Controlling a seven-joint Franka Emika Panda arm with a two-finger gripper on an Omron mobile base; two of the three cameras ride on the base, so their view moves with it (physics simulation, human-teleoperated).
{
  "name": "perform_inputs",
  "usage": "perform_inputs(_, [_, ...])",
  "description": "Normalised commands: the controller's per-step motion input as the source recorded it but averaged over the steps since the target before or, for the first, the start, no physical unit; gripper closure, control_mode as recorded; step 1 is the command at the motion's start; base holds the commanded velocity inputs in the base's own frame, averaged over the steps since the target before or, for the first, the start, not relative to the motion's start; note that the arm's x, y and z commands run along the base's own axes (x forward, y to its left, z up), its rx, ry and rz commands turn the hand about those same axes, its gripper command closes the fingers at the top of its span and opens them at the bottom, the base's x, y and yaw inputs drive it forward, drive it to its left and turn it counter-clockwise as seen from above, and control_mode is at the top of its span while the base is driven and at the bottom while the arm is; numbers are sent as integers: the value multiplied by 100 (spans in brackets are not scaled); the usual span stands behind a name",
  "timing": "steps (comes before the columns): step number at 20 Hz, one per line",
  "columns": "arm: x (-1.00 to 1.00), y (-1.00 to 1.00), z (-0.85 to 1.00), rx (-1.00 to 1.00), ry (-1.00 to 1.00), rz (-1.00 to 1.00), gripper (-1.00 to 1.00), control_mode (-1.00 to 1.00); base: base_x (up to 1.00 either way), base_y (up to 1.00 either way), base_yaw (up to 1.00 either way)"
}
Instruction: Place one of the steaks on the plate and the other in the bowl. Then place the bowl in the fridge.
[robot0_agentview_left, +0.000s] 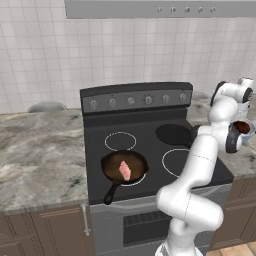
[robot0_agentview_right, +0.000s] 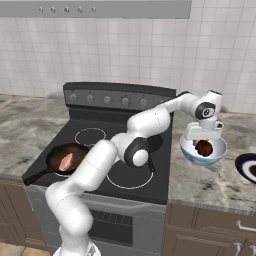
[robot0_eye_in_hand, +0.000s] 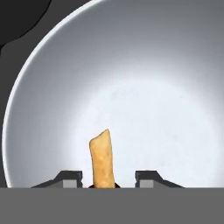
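hand view looked straight down into the bowl, white inside all round, with a steak edge-on between the fingers, its long axis running up the view, away from the tips. there were gaps either side of it, so the gripper was open around the steak, which already lay in the bowl. right base view backed that up, dark steak low in the bowl, hand right on top of it. my guess was the next move only needed the hand to lift clear, since the steak was already in the bowl. pink steak sat in the skillet on the stove, well apart from the plate past the bowl
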Motion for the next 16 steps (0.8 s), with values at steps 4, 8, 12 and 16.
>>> perform_inputs(4, [0,1,0,0,0,0,-100,-100,0,0,0])
perform_inputs(8, [9,8,0,0,0,0,-100,-100,0,0,0])
perform_inputs(12, [6,7,5,-3,0,0,-100,-100,0,0,0])
perform_inputs(16, [-11,21,32,-10,0,-3,-100,-100,0,0,0])
